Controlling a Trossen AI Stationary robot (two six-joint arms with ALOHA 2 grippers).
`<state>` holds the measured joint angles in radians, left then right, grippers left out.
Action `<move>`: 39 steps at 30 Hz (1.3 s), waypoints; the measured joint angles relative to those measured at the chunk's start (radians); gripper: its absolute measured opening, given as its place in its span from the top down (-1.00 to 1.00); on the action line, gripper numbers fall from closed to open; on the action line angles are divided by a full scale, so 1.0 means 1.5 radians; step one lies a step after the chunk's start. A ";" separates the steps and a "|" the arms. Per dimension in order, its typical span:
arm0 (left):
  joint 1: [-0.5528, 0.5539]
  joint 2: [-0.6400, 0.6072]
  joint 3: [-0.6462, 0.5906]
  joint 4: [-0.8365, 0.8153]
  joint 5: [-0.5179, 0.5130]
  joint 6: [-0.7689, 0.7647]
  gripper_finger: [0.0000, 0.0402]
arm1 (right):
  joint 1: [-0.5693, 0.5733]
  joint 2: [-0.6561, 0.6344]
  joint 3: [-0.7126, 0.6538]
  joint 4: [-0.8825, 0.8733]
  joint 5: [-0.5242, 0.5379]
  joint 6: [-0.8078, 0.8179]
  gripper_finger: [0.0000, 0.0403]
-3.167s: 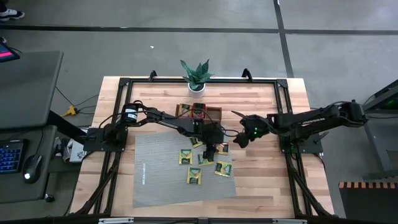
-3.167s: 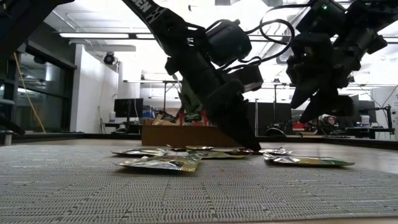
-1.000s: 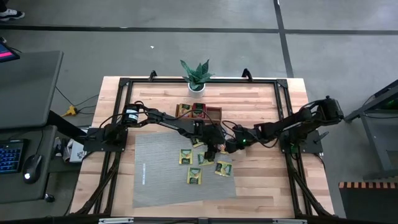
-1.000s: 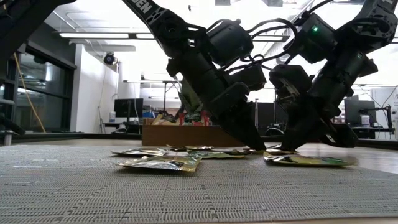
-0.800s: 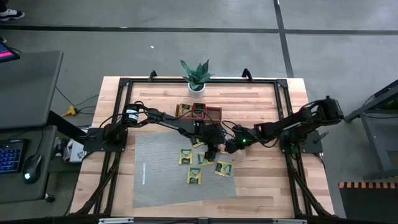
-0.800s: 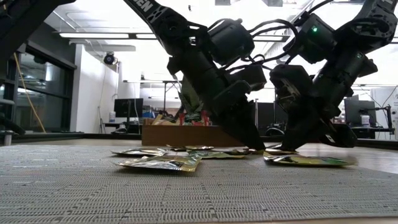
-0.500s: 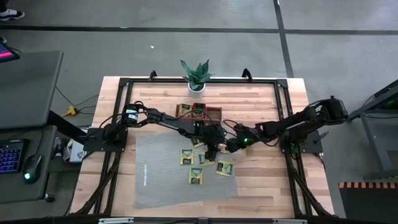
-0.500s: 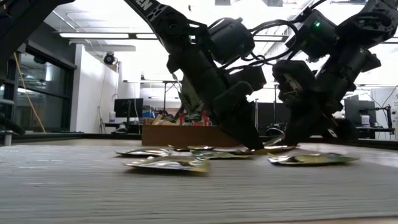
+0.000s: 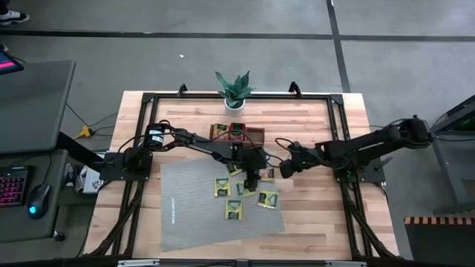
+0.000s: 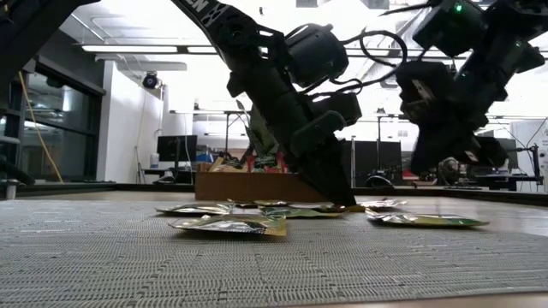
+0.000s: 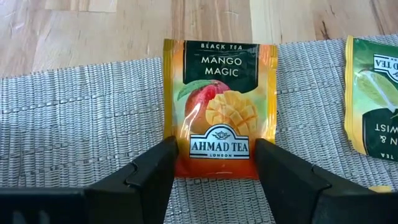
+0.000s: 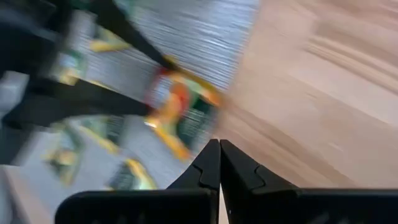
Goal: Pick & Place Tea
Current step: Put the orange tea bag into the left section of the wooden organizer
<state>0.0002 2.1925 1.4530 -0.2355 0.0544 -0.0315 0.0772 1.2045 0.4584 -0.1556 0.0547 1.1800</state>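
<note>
Judging from the sachets already showing in the wooden tray (image 9: 237, 133), part of the sorting is done, yet several tea sachets (image 9: 234, 211) lie on the grey ribbed mat (image 9: 193, 215) on the near side of that tray, so a good share of the task looks left. Just in front of the tray, the left gripper (image 11: 214, 163) is lowered to the mat with its fingers apart, one on each side of the lower edge of a mango tea sachet (image 11: 219, 106) that lies flat; it has not closed, so I judge this pick not yet made. To the right of the tray, the right gripper (image 12: 219, 163) hangs above the table with its fingers pressed together and nothing between them. Seen from above, sachets sit in the tray's left two compartments and the right one is empty, and the low view shows only their tops above the tray's front wall. The right wrist view is smeared, so the sachets beyond its fingers cannot be told apart there.
</note>
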 joint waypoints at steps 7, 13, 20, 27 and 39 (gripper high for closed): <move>0.000 0.000 -0.001 0.002 0.013 -0.003 -0.06 | 0.000 -0.001 0.000 0.037 0.012 -0.015 0.95; 0.000 0.000 -0.001 0.011 0.001 -0.002 -0.06 | 0.000 0.013 0.000 0.058 0.031 -0.023 0.62; 0.004 0.000 -0.001 0.013 0.007 -0.005 -0.06 | 0.000 0.077 0.000 0.113 0.030 0.020 0.10; 0.004 0.000 -0.001 0.015 0.006 -0.004 -0.06 | 0.000 0.146 0.000 0.156 0.003 0.073 -0.09; 0.004 0.000 -0.001 0.016 0.005 0.000 -0.06 | -0.001 0.174 0.000 0.202 -0.005 0.088 0.09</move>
<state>0.0063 2.1929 1.4513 -0.2119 0.0624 -0.0315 0.0765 1.4654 0.4591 0.1478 0.0467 1.3125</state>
